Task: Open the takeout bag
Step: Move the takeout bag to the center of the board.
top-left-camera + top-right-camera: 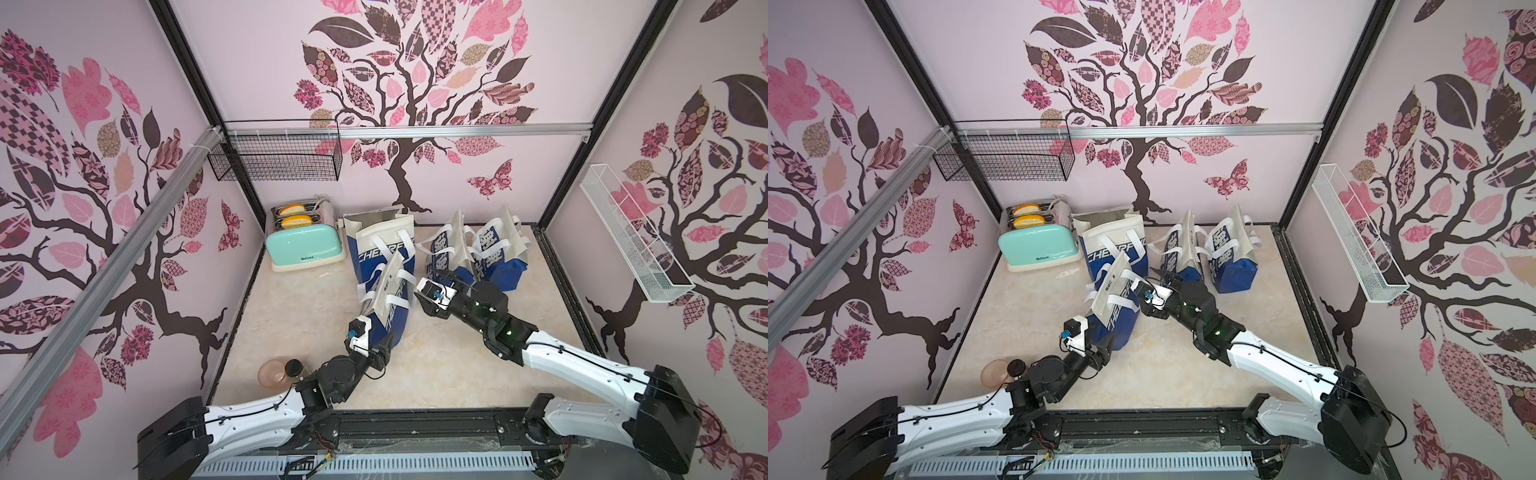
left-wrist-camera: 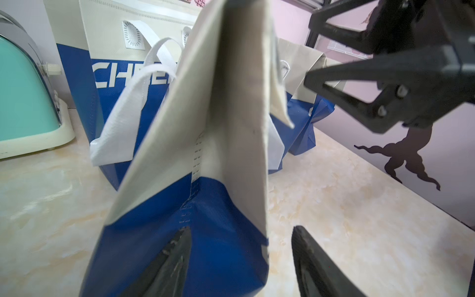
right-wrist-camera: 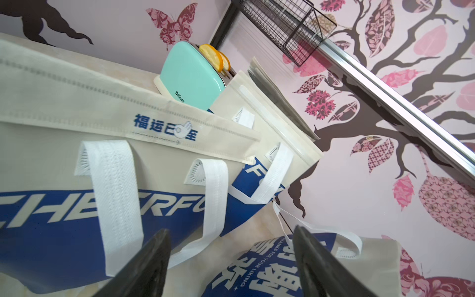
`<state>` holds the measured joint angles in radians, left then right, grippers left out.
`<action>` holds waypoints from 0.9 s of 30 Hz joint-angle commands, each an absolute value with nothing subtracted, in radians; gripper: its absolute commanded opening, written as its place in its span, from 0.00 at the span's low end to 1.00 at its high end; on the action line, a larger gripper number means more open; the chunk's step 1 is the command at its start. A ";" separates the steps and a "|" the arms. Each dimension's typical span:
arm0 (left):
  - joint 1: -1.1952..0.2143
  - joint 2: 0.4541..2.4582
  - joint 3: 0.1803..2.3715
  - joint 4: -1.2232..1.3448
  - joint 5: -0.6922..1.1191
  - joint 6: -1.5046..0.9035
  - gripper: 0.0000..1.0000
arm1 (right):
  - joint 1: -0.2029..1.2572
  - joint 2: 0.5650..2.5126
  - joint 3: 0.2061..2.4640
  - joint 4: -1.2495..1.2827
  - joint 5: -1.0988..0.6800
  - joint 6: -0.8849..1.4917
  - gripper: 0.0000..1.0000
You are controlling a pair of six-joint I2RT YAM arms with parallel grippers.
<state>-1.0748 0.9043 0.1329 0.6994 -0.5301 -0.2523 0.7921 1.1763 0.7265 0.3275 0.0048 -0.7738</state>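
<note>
1. The left gripper (image 2: 241, 230) has its jaws apart, straddling the lower side edge of the bag (image 2: 218, 115); nothing is clamped. Probable purpose: steady the base against sliding.
2. The right gripper (image 3: 231, 228) is also spread and empty, facing the bag's broad side below the handles (image 3: 113, 192). Probable purpose: reach the seal strip (image 3: 164, 129) near the top edge.
3. The bag leans on the counter (image 1: 291, 324) in front and right of the toaster (image 1: 305, 247), within both arms' reach, its mouth pressed flat, not yet opened.
4. The open bag (image 1: 380, 232) stands just right of the toaster, behind the bag.
</note>
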 commanded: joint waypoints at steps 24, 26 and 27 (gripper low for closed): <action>-1.017 1.129 0.292 0.951 -0.477 -0.202 0.00 | 1.003 1.255 0.669 0.620 0.050 -0.887 0.67; -1.023 1.123 0.293 0.944 -0.483 -0.196 0.00 | 1.018 1.269 0.672 0.628 0.063 -0.890 0.66; -1.026 1.119 0.296 0.938 -0.487 -0.192 0.00 | 1.023 1.278 0.677 0.635 0.073 -0.890 0.66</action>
